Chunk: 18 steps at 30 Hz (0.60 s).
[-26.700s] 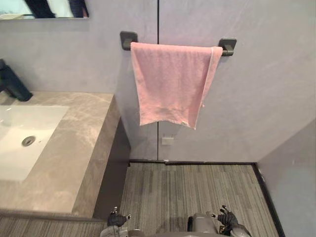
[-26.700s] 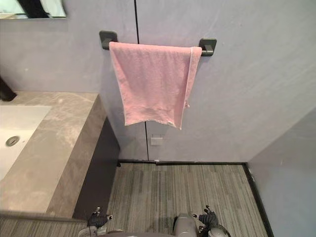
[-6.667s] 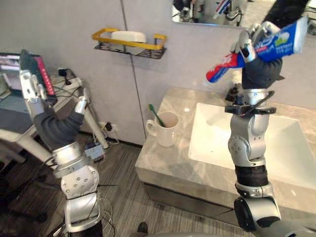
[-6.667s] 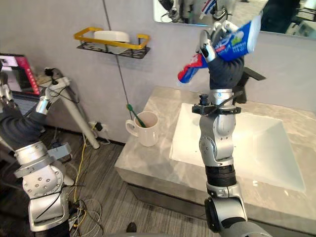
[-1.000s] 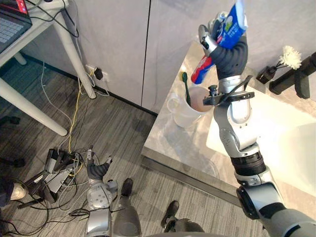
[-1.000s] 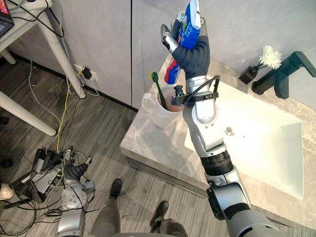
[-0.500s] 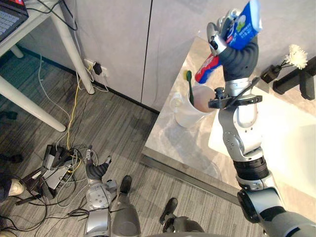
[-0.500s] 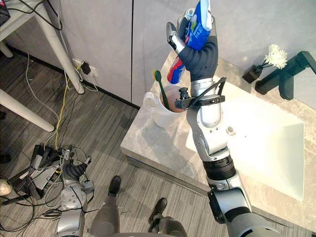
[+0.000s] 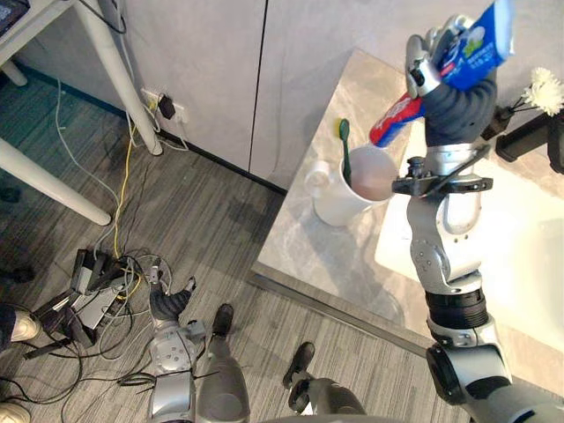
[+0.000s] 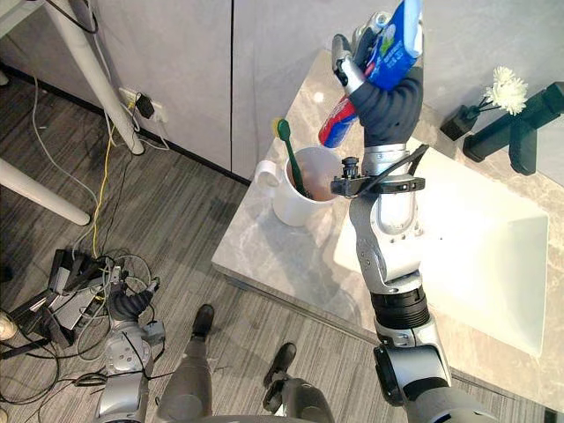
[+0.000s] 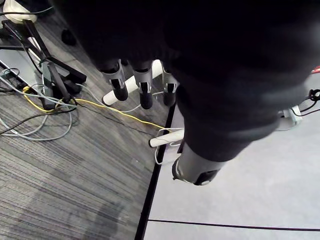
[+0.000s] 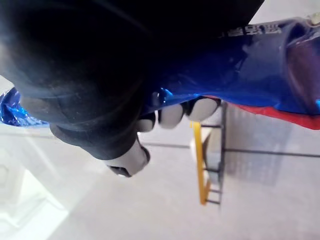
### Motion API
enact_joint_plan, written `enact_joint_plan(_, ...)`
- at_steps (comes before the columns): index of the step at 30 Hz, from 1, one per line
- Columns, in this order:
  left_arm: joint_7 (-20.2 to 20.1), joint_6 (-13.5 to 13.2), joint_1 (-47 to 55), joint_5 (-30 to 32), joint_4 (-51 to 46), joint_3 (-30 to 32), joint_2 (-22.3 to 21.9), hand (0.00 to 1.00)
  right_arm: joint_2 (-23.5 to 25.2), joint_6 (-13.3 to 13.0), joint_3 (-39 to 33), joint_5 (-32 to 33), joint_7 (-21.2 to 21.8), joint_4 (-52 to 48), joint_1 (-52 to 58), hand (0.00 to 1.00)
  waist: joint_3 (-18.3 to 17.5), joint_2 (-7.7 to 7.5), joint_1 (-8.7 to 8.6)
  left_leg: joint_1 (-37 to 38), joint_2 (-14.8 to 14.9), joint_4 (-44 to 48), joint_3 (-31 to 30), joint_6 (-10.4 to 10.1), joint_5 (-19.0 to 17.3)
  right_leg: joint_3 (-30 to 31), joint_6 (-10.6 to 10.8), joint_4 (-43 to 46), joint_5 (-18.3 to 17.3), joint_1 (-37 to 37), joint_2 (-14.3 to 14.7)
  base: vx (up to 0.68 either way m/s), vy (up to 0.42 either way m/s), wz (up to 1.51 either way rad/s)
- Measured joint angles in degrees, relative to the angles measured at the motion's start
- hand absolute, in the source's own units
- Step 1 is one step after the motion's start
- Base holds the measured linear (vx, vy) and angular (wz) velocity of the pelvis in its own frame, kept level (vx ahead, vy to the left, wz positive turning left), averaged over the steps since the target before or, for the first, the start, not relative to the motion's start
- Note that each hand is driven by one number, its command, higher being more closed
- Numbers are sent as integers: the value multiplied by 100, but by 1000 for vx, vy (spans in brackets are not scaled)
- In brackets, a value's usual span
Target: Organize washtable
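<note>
Gripping blue-and-red plastic toothpaste tube (image 9: pixel 474 49) in curled right hand (image 9: pixel 439 86), above white ceramic mug (image 9: pixel 337 203) with green toothbrush (image 9: pixel 345 145). Idle left hand (image 9: pixel 167 304) slack-open, well below mug. Risk: tilted tube clipping rim, tipping mug.

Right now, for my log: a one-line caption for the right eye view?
Raised right hand grips a toothpaste tube beside the white mug holding a green toothbrush; left hand hangs low.
</note>
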Motion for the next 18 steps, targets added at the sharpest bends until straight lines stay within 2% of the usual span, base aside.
enact_joint_plan(4,-91,-2,1,-3,1,1,5,0,-1,-142,-1,1,15,-395,162,100,0,0,-22,-66,2,-22,6,0,-2,6,0,17,0,-75,-1,0,0,0)
enact_joint_plan(18,-101,-5,-4,-7,2,2,18,0,0,-186,-76,57,12,-574,207,100,0,0,-26,-69,8,6,27,0,-3,25,0,17,4,-93,-1,0,0,0)
